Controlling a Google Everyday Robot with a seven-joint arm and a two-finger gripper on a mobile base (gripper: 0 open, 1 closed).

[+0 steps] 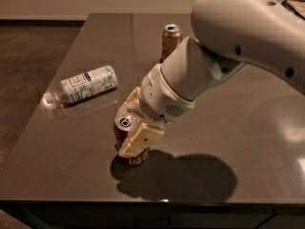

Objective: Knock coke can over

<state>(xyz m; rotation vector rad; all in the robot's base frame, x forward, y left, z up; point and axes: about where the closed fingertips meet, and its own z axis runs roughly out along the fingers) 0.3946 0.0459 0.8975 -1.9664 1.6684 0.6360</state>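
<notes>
The coke can [124,124], red-orange with a silver top and pull tab, stands upright near the front of the dark table [257,142]. My gripper [131,128] reaches down from the right on a large white arm. Its two cream fingers are apart and straddle the can. The near finger [141,139] lies across the can's front right side and hides much of its body. The far finger [133,98] shows just behind the can. I cannot tell whether either finger is pressing on the can.
A clear plastic bottle with a white label [86,85] lies on its side to the left. A gold-tan can [170,41] stands upright at the back, behind the arm. The table's front edge [143,202] is close below the coke can.
</notes>
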